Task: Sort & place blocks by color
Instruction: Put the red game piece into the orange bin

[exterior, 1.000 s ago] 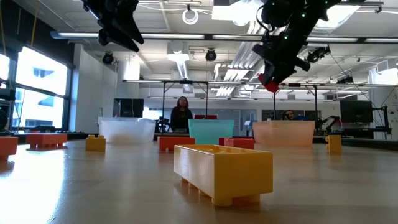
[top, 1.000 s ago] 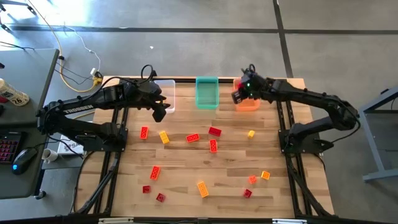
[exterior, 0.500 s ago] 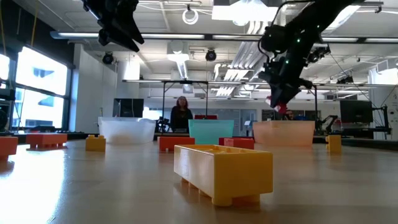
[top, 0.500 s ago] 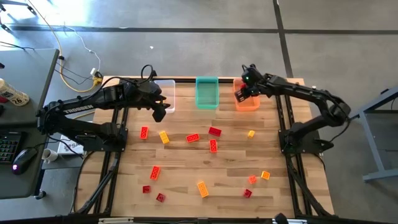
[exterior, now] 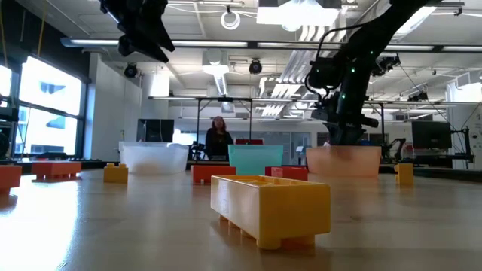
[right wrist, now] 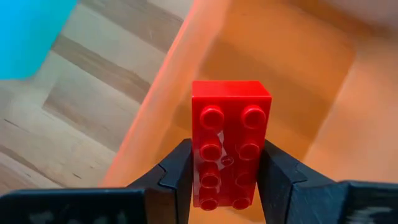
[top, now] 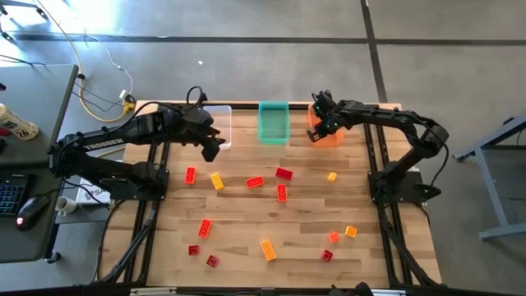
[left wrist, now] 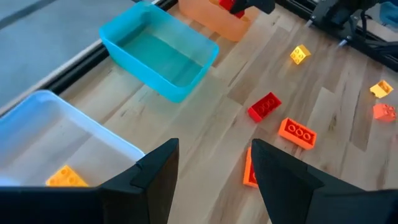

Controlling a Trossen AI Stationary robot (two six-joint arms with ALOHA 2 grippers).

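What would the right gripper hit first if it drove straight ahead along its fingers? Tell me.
Probably the floor of the orange bin. The right gripper, shut on a red block, points down into that bin, with nothing visible between; how far off it lies is unclear.

Both arms matte black, tube links w/ chunky joint housings. Left arm [top: 123, 136] has white "TROSSEN" lettering on one link; thin black cable loops up near its wrist. Right arm [top: 394, 123] same build, cable along the links. Black bases bolt onto black frame rails. Left gripper [left wrist: 208, 180]: two broad black wedge-shaped plastic fingers, angular edges. Right gripper [right wrist: 225, 177]: same dark fingers, smooth faceted inner faces. No screws legible.
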